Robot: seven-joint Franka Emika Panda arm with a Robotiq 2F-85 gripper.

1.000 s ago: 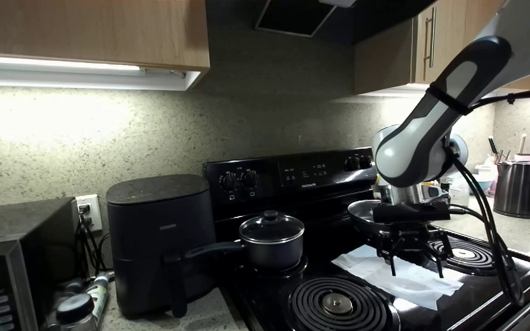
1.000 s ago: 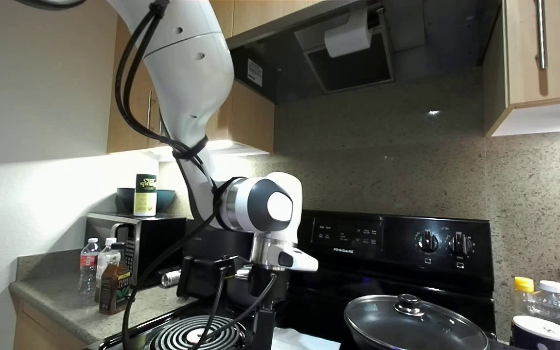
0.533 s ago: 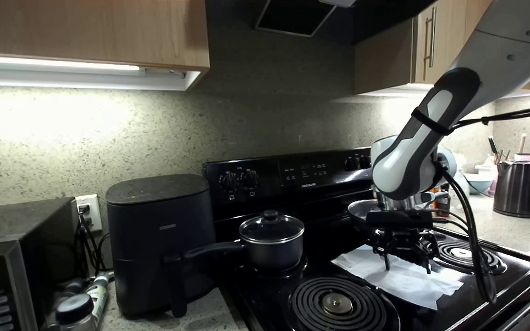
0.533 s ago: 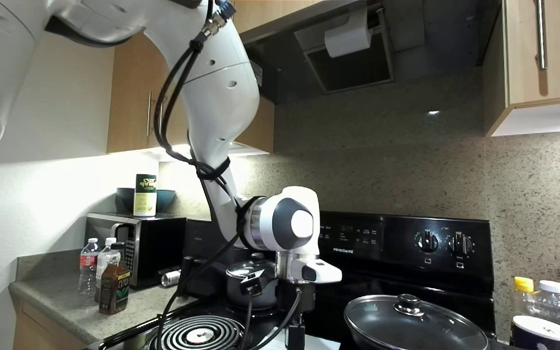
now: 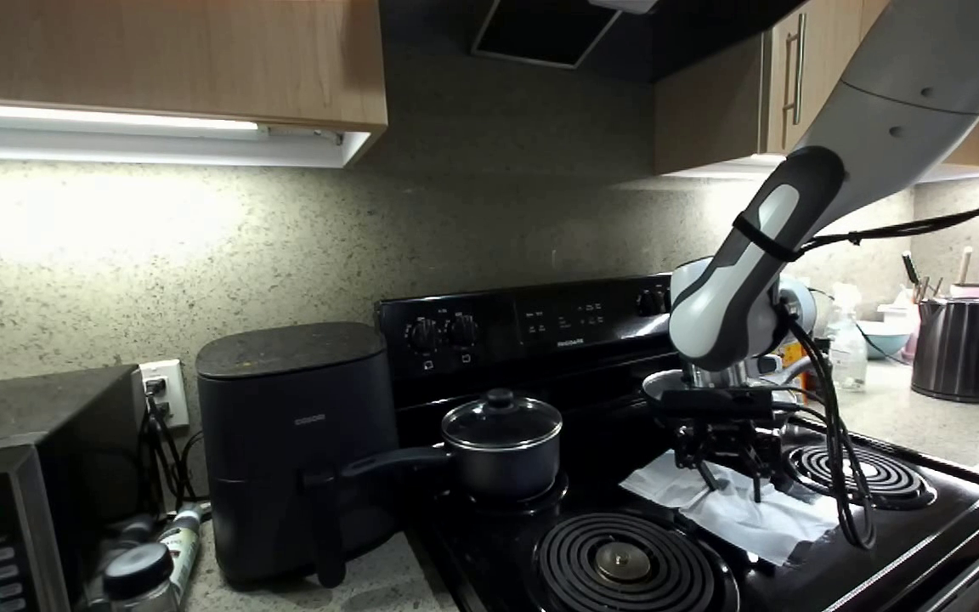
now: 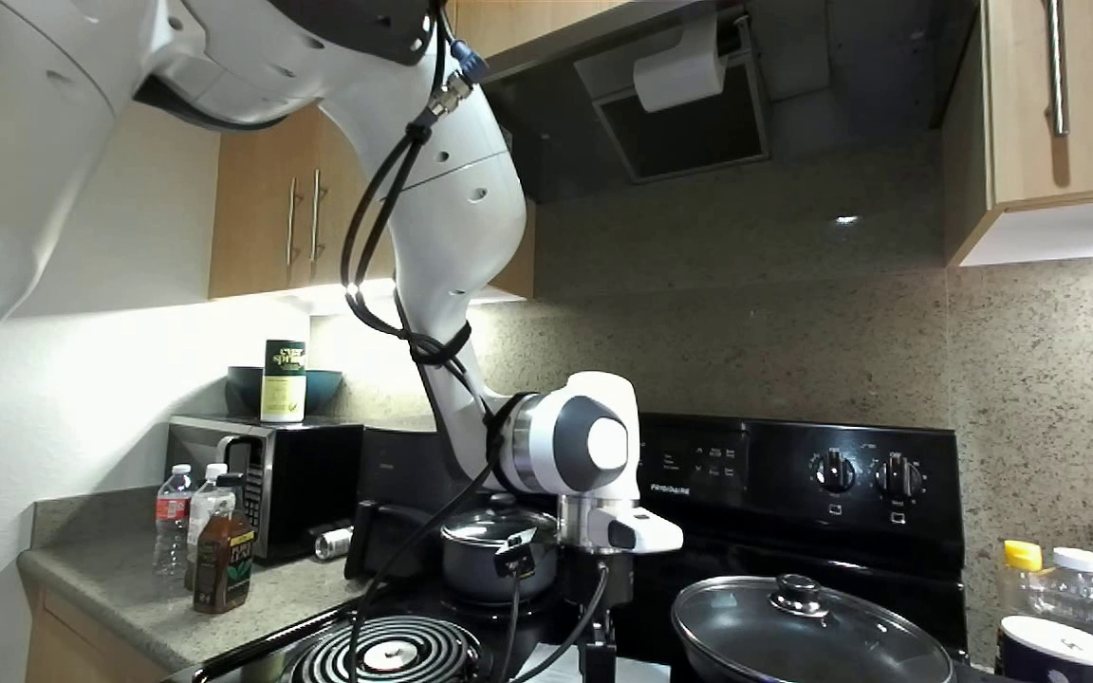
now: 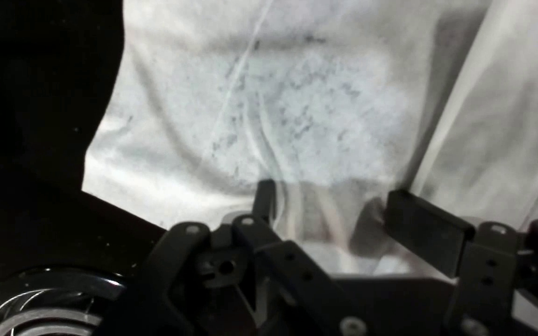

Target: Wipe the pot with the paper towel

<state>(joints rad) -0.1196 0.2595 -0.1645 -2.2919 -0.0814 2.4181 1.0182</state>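
A white paper towel [image 5: 766,525] lies wrinkled on the black stovetop; it fills much of the wrist view [image 7: 315,107], with dark specks on it. My gripper [image 5: 736,493] points down at the towel, and its tips appear to touch it. In the wrist view the two fingers [image 7: 329,200] are partly closed but apart, with towel folds rising between them. A dark pot [image 5: 502,472] with a glass lid stands on a back burner, left of the gripper; it also shows in an exterior view [image 6: 485,569], partly behind the arm.
A lidded pan [image 6: 803,636] stands close to the gripper. Coil burners lie in front of the pot [image 5: 625,561] and beyond the gripper [image 5: 859,467]. A black air fryer [image 5: 298,459] stands beside the pot's handle. A kettle [image 5: 957,348] and bottles [image 6: 224,560] stand on the counters.
The arm has come down onto the towel and shifted toward the pot. The fingers have drawn closer together, and the towel, flat before, has bunched up and its edges have moved inward.
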